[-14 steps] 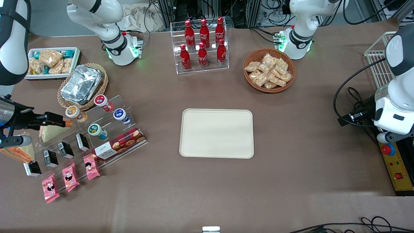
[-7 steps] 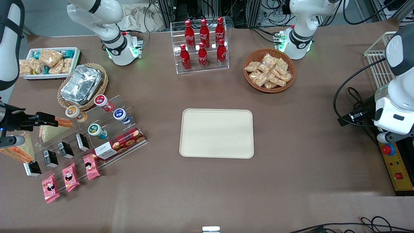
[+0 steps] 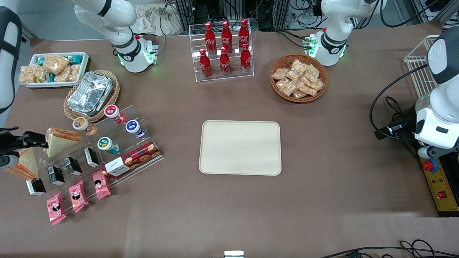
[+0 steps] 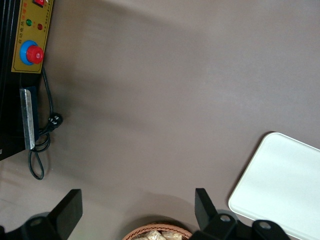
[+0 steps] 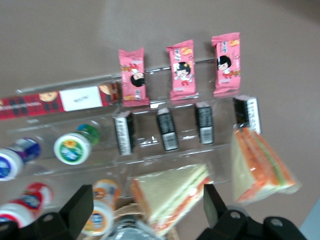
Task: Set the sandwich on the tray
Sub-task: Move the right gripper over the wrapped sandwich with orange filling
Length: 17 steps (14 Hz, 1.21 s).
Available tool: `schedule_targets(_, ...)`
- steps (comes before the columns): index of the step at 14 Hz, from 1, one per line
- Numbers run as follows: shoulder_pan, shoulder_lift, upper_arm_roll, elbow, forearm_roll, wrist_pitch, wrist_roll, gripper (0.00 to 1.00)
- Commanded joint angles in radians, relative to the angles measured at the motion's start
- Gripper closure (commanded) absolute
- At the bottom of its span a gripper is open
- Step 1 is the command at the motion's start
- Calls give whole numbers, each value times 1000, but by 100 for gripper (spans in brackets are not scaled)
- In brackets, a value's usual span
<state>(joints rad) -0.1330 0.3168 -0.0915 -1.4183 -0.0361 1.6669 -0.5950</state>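
Note:
The sandwich (image 3: 59, 140), a pale wedge with orange-red and green layers, lies on the upper step of a clear acrylic shelf (image 3: 118, 143) toward the working arm's end of the table. My right gripper (image 3: 30, 144) hovers beside it at the table's edge, open and empty. In the right wrist view the sandwich (image 5: 172, 195) lies below and between the spread fingers (image 5: 75, 210) of the gripper (image 5: 145, 212). A second wedge sandwich (image 3: 22, 165) (image 5: 260, 165) sits nearer the front camera. The cream tray (image 3: 240, 147) lies bare at the table's middle; it also shows in the left wrist view (image 4: 280, 185).
The shelf also holds yogurt cups (image 3: 107, 145), small black boxes (image 3: 73, 165), pink snack packets (image 3: 77, 196) and a red cookie box (image 3: 132, 159). A foil container in a wicker basket (image 3: 91, 93), a white snack bin (image 3: 53, 68), a cola rack (image 3: 224, 50) and a round snack basket (image 3: 298, 77) stand farther back.
My gripper has drawn back from over the sandwich toward the working arm's table edge. The sandwich, partly covered before, now shows whole and has not moved.

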Motion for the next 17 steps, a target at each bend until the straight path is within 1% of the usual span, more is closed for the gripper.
schedule_targets(1, -29, 28, 4, 9, -21, 45, -120, 2)
schedule_targets(2, -36, 40, 4, 10, -28, 68, -152, 2)
schedule_targets(4, -59, 60, 4, 10, -73, 132, -238, 2)
schedule_targets(6, -60, 74, -2, 12, -87, 175, -281, 2)
schedule_targets(8, -60, 87, -17, 12, -158, 220, -286, 2)
schedule_targets(9, -63, 91, -19, 12, -175, 241, -289, 2)
schedule_targets(12, -106, 114, -27, 12, -173, 272, -330, 2)
schedule_targets(14, -140, 129, -24, 7, -159, 287, -338, 2)
schedule_targets(16, -146, 133, -25, -8, -130, 281, -339, 2)
schedule_targets(17, -149, 134, -25, -19, -127, 283, -339, 2)
